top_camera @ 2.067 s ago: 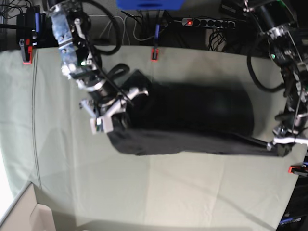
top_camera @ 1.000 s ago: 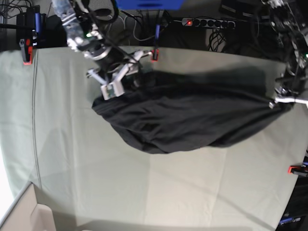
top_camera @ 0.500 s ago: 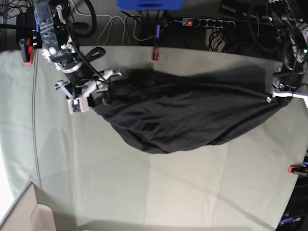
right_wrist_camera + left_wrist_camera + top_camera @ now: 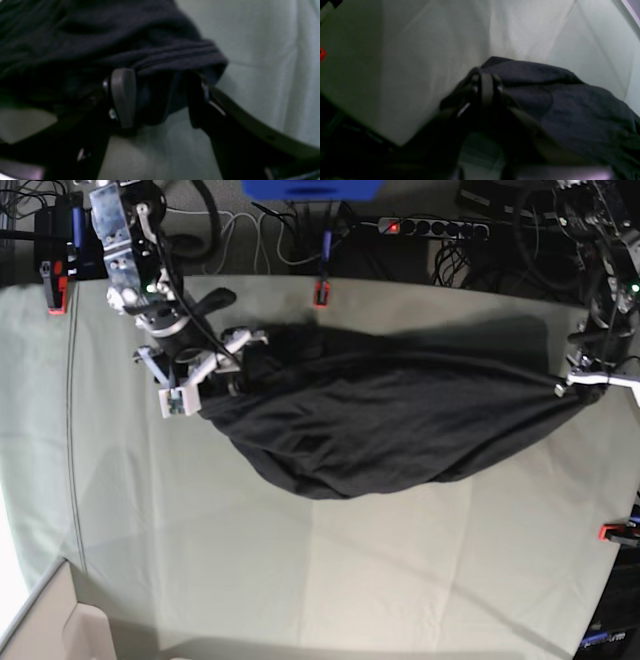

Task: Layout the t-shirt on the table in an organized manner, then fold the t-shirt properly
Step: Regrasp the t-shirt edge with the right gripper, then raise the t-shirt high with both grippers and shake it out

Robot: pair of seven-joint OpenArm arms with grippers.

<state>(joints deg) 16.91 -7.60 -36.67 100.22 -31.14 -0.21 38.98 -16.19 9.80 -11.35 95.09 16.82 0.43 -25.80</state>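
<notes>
The t-shirt (image 4: 390, 420) is soft matt cloth, dark charcoal, with many folds and a ribbed hem. The counter (image 4: 330, 580) has a cover of pale grey-green cloth, matt and smooth, with faint creases. The right gripper (image 4: 160, 97) looks like dark matt plastic, with small shiny metal screws.

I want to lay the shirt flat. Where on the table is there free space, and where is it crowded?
The table is bare in front of the t-shirt, down to the near edge, and on the outer side of the right gripper. It is crowded across the middle, where the shirt stretches between that gripper and the left gripper.
</notes>
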